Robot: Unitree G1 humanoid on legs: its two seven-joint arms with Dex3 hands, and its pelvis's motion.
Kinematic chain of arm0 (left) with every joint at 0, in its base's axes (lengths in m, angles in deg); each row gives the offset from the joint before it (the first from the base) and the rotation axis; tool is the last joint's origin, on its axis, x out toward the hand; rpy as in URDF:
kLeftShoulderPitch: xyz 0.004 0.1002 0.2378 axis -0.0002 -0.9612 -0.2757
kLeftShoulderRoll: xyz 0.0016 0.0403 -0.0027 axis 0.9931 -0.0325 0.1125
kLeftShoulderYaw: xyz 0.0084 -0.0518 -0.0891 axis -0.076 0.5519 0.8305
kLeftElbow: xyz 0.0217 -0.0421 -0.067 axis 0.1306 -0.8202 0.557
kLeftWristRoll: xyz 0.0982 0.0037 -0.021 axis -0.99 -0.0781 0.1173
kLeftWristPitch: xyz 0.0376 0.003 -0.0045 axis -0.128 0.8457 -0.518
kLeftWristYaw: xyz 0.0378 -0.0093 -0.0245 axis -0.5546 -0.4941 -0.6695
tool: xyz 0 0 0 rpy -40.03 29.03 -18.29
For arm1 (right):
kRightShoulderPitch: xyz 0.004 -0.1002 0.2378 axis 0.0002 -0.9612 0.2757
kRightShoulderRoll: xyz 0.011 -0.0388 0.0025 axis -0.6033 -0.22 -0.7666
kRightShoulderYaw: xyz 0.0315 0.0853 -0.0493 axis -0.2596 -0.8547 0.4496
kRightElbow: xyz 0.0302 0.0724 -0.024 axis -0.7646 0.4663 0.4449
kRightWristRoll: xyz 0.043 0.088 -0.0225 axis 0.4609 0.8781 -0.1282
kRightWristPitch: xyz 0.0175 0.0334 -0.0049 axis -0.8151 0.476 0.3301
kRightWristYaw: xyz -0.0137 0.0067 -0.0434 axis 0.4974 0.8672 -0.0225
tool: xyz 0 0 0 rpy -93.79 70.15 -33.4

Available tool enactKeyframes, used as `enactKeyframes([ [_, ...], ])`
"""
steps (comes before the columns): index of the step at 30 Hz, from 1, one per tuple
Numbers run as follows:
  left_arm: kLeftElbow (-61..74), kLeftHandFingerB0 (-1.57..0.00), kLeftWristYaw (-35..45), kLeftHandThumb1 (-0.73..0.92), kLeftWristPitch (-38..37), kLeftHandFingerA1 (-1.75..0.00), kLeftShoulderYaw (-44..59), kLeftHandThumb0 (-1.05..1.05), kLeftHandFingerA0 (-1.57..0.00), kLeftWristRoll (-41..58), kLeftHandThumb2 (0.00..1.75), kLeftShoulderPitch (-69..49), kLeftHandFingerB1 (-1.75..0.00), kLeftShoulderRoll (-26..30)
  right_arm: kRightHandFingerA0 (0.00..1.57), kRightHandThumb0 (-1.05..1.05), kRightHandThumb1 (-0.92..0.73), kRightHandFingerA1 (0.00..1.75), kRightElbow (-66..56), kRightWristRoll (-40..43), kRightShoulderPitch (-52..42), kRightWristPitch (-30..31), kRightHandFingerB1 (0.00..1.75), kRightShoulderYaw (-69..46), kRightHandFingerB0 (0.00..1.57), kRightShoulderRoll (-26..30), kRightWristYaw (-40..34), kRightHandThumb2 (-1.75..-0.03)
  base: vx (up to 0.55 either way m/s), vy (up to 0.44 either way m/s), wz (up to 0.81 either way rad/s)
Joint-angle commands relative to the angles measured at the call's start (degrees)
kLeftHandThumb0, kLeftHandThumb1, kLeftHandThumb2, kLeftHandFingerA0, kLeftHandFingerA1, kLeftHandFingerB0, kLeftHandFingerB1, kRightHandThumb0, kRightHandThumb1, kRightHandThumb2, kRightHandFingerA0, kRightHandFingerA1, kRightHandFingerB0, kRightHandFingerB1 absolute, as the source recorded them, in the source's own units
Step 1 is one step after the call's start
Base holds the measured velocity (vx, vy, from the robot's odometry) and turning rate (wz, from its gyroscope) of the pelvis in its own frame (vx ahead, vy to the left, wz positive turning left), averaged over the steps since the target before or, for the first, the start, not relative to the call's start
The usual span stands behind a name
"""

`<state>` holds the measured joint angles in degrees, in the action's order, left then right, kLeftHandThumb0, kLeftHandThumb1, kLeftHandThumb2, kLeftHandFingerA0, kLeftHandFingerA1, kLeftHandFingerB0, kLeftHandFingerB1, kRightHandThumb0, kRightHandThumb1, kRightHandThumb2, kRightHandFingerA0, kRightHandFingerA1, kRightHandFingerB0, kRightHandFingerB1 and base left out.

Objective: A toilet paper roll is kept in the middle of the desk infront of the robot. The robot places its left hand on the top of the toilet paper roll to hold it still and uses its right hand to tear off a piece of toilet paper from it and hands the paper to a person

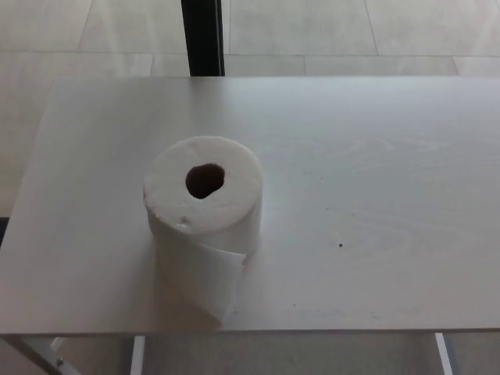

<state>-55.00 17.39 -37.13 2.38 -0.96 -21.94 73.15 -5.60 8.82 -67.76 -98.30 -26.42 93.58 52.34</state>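
I see the roll [203,205] standing on end a little left of the middle of the table [375,195], core hole up, with a loose flap [215,285] hanging down its near side and ending at the table's near edge. Both hands have begun to move, but the roll is still untouched. My next move should be the left hand, lowered flat onto the roll's top and pressing straight down so it won't tip. Then the right can pinch the flap low and pull sideways. Neither hand nor arm shows, so I cannot tell their pose or whether the fingers are spread.
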Motion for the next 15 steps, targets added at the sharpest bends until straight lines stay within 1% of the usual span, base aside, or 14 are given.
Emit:
enactKeyframes([
  [1, 13.9, -0.34, 5.4, 0.65, 3.9, -0.73, 9.9, -0.76, -0.49, 9.3, 1.08, 10.6, -0.64, 13.4, 0.18, -0.82, -0.61, 0.62, -21.9, 13.8, 5.9, 4.9, 0.44, -10.0, 0.16, -1.1, -1.5, -0.60, 0.00, 0.000, 0.06],
  [2, 14.4, -0.40, 6.3, 0.79, 4.4, -0.79, 10.1, -0.95, -0.53, 9.6, 0.64, 14.1, -0.72, 14.3, 0.20, -0.76, -0.49, 0.60, -30.0, 15.3, 5.5, 7.5, 0.48, -10.9, 0.13, -2.8, -2.9, -0.88, 0.00, 0.000, 0.00],
  [3, 16.2, -0.35, 6.9, 0.62, 5.1, -0.82, 10.4, -1.04, -0.53, 10.1, 0.78, 15.8, -0.75, 14.9, 0.20, -0.69, -0.50, 0.60, -34.7, 16.9, 5.6, 8.5, 0.46, -11.5, 0.11, -4.0, -3.3, -0.85, 0.00, 0.000, 0.00],
  [4, 21.1, -0.44, 7.5, 0.60, 6.7, -0.82, 11.0, -0.99, -0.54, 10.5, 1.03, 15.8, -0.76, 15.5, 0.23, -0.65, -0.52, 0.57, -38.0, 18.0, 6.3, 9.4, 0.42, -11.9, 0.11, -4.8, -3.7, -0.86, 0.00, 0.000, 0.00],
  [5, 26.2, -0.47, 8.0, 0.77, 8.1, -0.83, 11.3, -0.99, -0.55, 10.5, 0.64, 15.7, -0.69, 16.2, 0.25, -0.64, -0.52, 0.56, -41.0, 17.4, 7.1, 11.0, 0.42, -11.6, 0.12, -5.5, -5.3, -0.86, 0.00, 0.000, 0.00],
  [6, 28.3, -0.47, 8.2, 0.77, 8.2, -0.83, 11.4, -0.99, -0.55, 10.5, 0.64, 16.1, -0.69, 16.5, 0.25, -0.64, -0.52, 0.56, -42.8, 17.1, 7.6, 11.9, 0.42, -11.4, 0.12, -6.0, -6.0, -0.86, 0.00, 0.000, 0.00],
  [7, 32.4, -0.46, 7.7, 0.79, 8.0, -0.74, 11.4, -0.93, -0.58, 9.7, 0.64, 16.2, -0.59, 17.0, 0.23, -0.66, -0.52, 0.55, -47.4, 17.0, 7.8, 14.0, 0.42, -10.8, 0.15, -7.0, -7.4, -0.86, 0.00, 0.000, 0.00],
  [8, 38.5, -0.42, 8.9, 0.83, 8.8, -0.56, 9.9, -0.80, -0.46, 8.2, 0.66, 18.0, -0.37, 19.0, 0.19, -0.58, -0.54, 0.52, -53.8, 19.3, 8.6, 16.8, 0.41, -9.2, 0.16, -8.6, -7.6, -0.81, 0.00, 0.000, 0.00],
  [9, 38.8, -0.42, 9.0, 0.83, 9.1, -0.56, 10.1, -0.80, -0.46, 8.1, 0.66, 17.8, -0.37, 18.8, 0.19, -0.58, -0.54, 0.52, -54.2, 19.1, 8.5, 17.2, 0.41, -9.4, 0.16, -8.8, -7.6, -0.81, 0.00, 0.000, 0.00],
  [10, 44.7, -0.30, 10.5, 0.75, 13.7, -0.43, 9.1, -0.70, -0.35, 10.0, 0.71, 20.9, -0.35, 19.1, 0.21, -0.51, -0.70, 0.36, -59.4, 17.6, 8.5, 18.5, 0.28, -7.1, 0.18, -9.8, -8.3, -0.62, 0.00, 0.000, 0.00],
  [11, 50.2, -0.30, 10.5, 0.83, 17.8, -0.39, 8.7, -0.58, -0.37, 10.7, 0.64, 22.0, -0.33, 19.2, 0.20, -0.49, -0.70, 0.36, -63.4, 16.9, 8.3, 18.8, 0.29, -5.7, 0.16, -11.0, -8.8, -0.62, 0.00, 0.000, 0.00],
  [12, 54.2, -0.16, 10.1, 0.65, 19.2, -0.56, 7.5, -0.55, -0.32, 9.1, 1.03, 23.1, -0.47, 19.6, 0.21, -0.52, -0.70, 0.37, -66.1, 15.5, 8.7, 19.2, 0.29, -4.4, 0.16, -12.0, -9.5, -0.62, 0.00, 0.000, 0.00],
  [13, 57.0, -0.27, 10.6, 0.85, 19.9, -0.40, 6.5, -0.55, -0.31, 9.1, 0.65, 24.5, -0.36, 19.8, 0.22, -0.54, -0.69, 0.37, -69.1, 14.1, 9.1, 20.5, 0.29, -3.2, 0.18, -12.9, -10.4, -0.61, 0.00, 0.000, 0.00],
  [15, 59.9, -0.25, 11.2, 0.86, 20.6, -0.42, 5.6, -0.56, -0.28, 8.9, 0.65, 26.2, -0.38, 19.8, 0.19, -0.54, -0.68, 0.36, -73.5, 13.5, 9.5, 23.2, 0.28, -2.0, 0.19, -14.6, -11.5, -0.61, 0.00, 0.000, 0.00],
])
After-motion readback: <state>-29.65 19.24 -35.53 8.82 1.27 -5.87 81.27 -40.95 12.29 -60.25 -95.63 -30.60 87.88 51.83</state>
